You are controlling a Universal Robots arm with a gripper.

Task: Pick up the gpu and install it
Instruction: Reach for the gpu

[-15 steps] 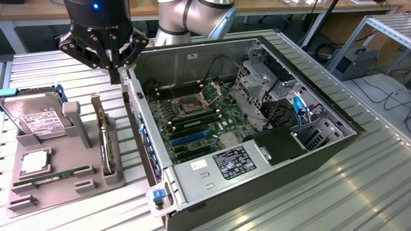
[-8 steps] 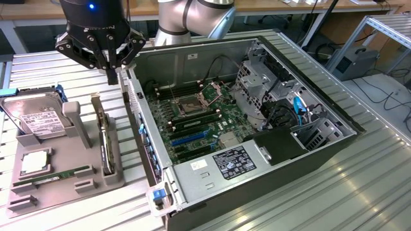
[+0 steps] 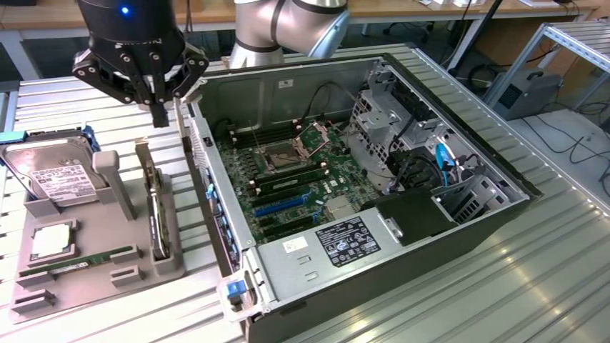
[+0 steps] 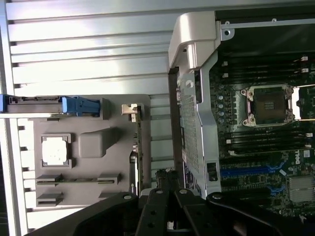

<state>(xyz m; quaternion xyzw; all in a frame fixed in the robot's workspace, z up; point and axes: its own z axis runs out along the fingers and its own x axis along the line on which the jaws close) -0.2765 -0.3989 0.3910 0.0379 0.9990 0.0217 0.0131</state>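
Gripper [image 3: 160, 118], jaws closed together and empty, is hovering above the edge-on gpu [image 3: 156, 207]; squaring them across its thin edge is likely mattering most.

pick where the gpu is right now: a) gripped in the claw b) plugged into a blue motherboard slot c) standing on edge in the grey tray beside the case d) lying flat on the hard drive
c: the gpu stands edge-on in the grey tray beside the open case, and the claw above it is shut and empty.
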